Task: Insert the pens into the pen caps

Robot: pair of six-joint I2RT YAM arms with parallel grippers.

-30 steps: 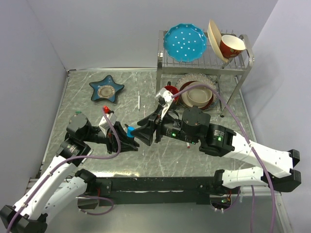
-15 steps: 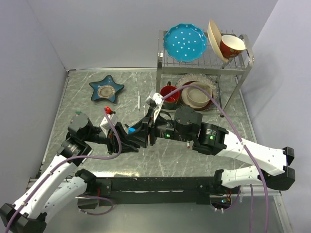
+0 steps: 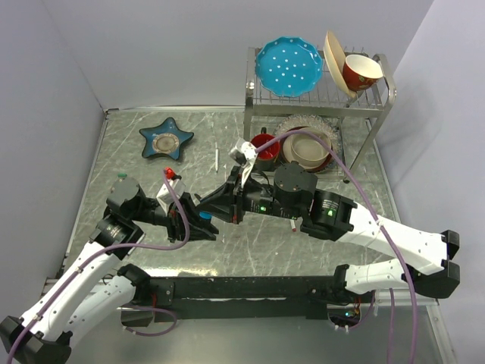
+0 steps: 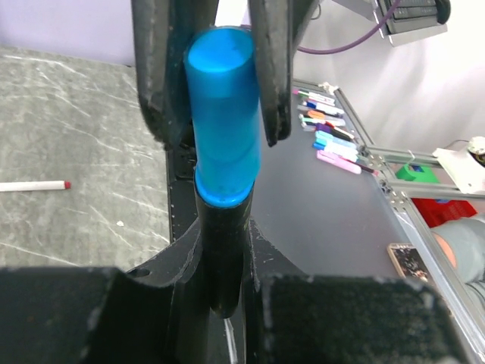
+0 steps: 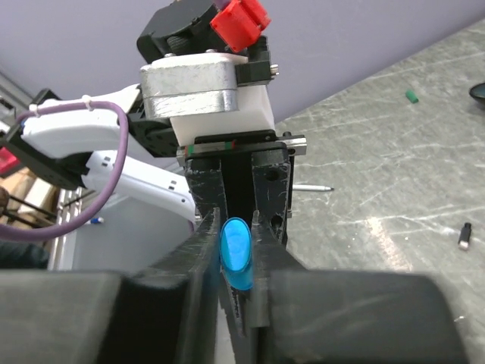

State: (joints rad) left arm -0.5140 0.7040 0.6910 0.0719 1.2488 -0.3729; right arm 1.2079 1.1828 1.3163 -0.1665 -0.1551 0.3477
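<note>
there are three pens to count and three caps. the fat black marker (image 4: 222, 258) is held up off the tabletop (image 3: 121, 129), nearer the arms than the star dish (image 3: 166, 139) and a bit to its right. the left gripper (image 3: 198, 224) is closed tight on the marker. the blue cap (image 4: 223, 125) sits on the end of the marker, and the right gripper (image 3: 208, 205) is closed on that cap, one finger pressed on each side. the two grippers are tip to tip.

one thin white pen (image 3: 217, 158) lies flat just right of the star dish. one more white pen with a red tip (image 4: 34, 185) lies flat on the tabletop; how far it is from the star dish i cannot tell.

the teal cap (image 5: 410, 95) lies alone, left of the star dish and nearer the arms. the little black cap (image 5: 464, 235) lies on the tabletop too, well apart from the teal one.
</note>
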